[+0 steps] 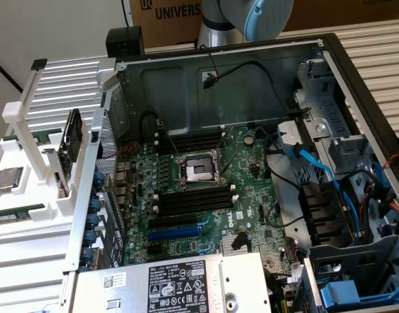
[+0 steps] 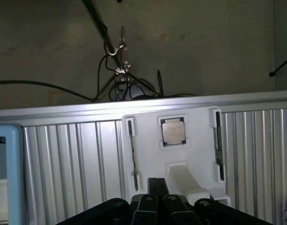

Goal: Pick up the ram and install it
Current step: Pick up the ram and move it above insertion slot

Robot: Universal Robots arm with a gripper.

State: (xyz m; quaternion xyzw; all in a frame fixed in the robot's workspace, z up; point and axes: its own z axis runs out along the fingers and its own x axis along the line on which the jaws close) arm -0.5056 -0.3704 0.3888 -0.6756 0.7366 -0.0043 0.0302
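- An open black-and-silver desktop computer case [image 1: 251, 78] lies on its side, just beside the white plastic holder [image 2: 148, 150], on the exterior view's right of it.
- A ridged aluminium table [image 2: 73, 164] carries the holder and stretches out on both sides of it.
- The grey-and-blue robot arm [image 1: 265, 16] stands behind the far wall of the case, well apart from the holder.
- A green motherboard [image 1: 251, 169] lies inside the case. Its long black memory slots [image 1: 193, 201] face upward, on the side of the case wall away from the holder.
- The black gripper [image 2: 157, 187] hangs in front of the holder in the wrist view. Its jaws are drawn together at the middle with nothing between them. It lines up with the holder's raised white post and is clear of both sticks.
- The first ram stick [image 2: 132, 154], a long, thin, dark-green circuit board, stands on edge in a narrow slot of the holder. It is not yet picked up.
- The second ram stick [image 2: 218, 145], of the same make, stands on edge in a matching slot on the holder's other side.
- A square silver processor chip [image 2: 173, 131] sits in a shallow pocket of the holder between the two sticks, apart from each.
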